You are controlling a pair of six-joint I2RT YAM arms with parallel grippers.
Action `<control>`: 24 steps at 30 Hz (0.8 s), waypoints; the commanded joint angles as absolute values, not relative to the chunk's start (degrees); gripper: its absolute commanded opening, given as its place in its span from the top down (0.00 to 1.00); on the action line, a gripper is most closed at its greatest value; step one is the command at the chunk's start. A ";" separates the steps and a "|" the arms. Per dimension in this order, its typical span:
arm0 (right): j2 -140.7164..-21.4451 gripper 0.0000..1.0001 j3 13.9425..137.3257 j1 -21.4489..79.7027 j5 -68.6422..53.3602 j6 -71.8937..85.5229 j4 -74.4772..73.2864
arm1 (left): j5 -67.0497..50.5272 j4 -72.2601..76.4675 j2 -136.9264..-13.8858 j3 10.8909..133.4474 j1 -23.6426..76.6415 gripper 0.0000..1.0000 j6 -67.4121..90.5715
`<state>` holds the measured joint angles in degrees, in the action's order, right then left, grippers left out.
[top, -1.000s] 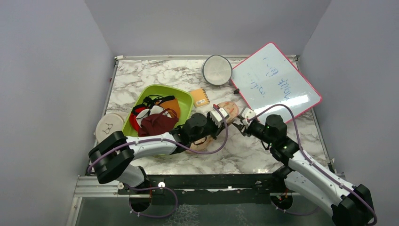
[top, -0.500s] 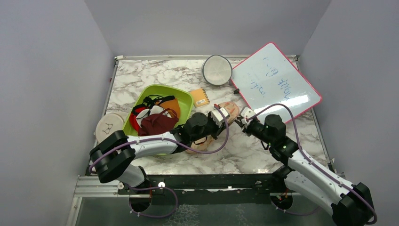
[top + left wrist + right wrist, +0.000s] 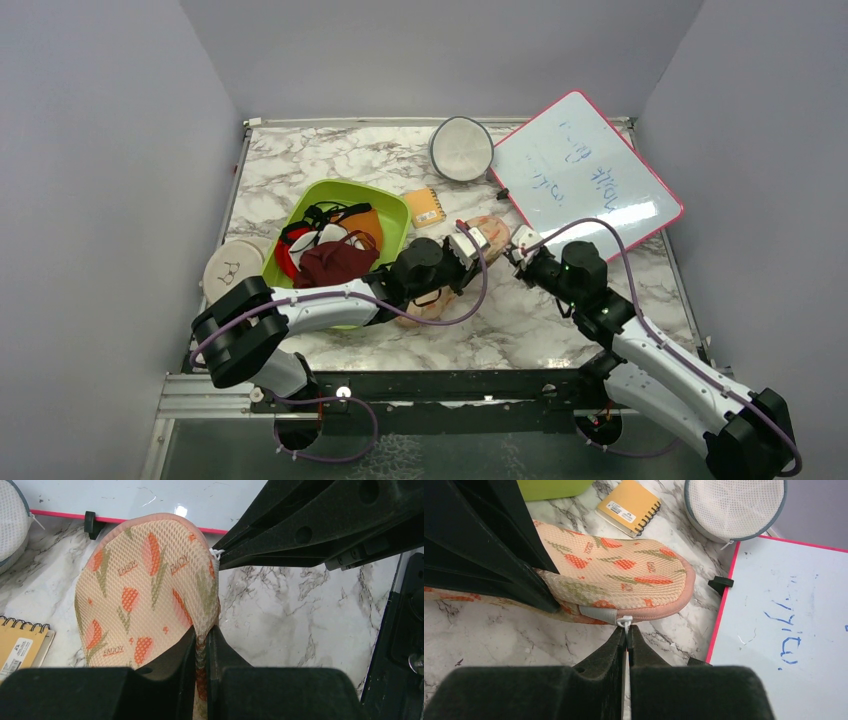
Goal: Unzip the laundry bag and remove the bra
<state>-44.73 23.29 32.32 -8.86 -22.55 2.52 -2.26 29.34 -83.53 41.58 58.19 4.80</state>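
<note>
Right wrist view: right pincer (image 3: 626, 639) pinched tight on the white zipper pull (image 3: 625, 622) at the near rim of the laundry bag (image 3: 624, 575). The bag is held lengthwise leftward above the counter (image 3: 499, 635), its edge clamped by the left pincer (image 3: 201, 636). No bra visible.

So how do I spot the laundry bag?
Find the big pink-framed whiteboard at the back right. Off its near left edge lies the laundry bag, pinched by the left gripper, its zipper pull in the right gripper. Unlike the round white mesh disc and yellow notebook nearby, it's peach with orange-and-green prints.
</note>
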 commanded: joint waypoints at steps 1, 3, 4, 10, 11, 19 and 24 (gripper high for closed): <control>-45.01 0.99 26.51 32.47 -7.59 -24.35 0.55 | -4.70 30.02 -84.03 43.06 58.27 1.00 4.60; -45.13 0.99 26.69 32.44 -7.13 -23.15 0.67 | -5.31 29.97 -84.15 43.08 58.27 1.00 4.13; -45.30 0.99 27.00 32.51 -6.25 -21.92 0.42 | -5.76 29.97 -84.25 43.08 58.27 1.00 3.76; -48.96 0.99 32.79 32.43 -3.63 -19.34 -8.61 | -7.90 30.06 -84.06 42.66 58.36 1.00 0.32; -49.38 0.99 33.43 32.43 -4.09 -19.97 -9.91 | -8.44 30.06 -83.95 42.56 58.38 1.00 -0.30; -51.02 0.99 35.41 25.71 -5.44 -21.18 -12.27 | -10.55 30.59 -82.62 40.64 61.10 1.00 -8.02; -52.70 0.99 38.11 24.24 -10.92 -22.48 -15.68 | -7.60 30.58 -82.05 39.40 64.24 1.00 -12.45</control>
<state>-51.99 34.63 25.04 -7.55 -20.86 -13.39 -6.55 29.58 -83.90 40.97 61.71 -7.55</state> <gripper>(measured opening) 0.009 0.020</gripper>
